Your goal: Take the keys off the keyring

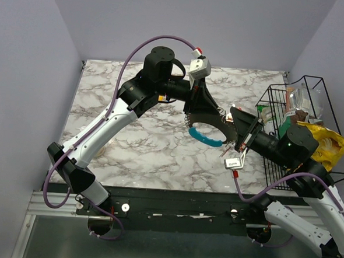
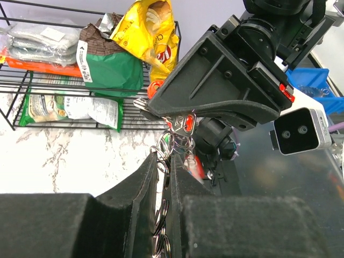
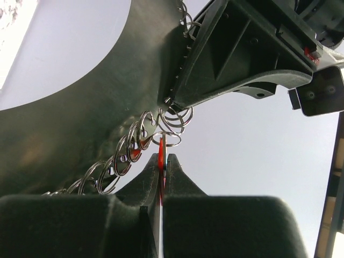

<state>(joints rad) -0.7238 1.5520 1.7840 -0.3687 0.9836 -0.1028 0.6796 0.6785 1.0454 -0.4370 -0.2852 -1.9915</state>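
Marble table (image 1: 130, 144) stretched broadly leftward, while a wire basket (image 1: 276, 97) crowded its right edge. Near that basket, lifted off the surface, the left gripper (image 2: 169, 177) pinched the keyring (image 1: 205, 137) narrowly by its ringed edge. The right gripper (image 3: 163, 164) clamped a red key (image 2: 186, 122), its tips just beside the left's.

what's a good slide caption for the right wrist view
Right claw pinching a red key, left claw gripping the chain of small metal rings

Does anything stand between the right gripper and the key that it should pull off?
Nothing visible does. The right gripper is shut on a thin red key. Only small metal rings link that key to the left gripper, which pinches them.
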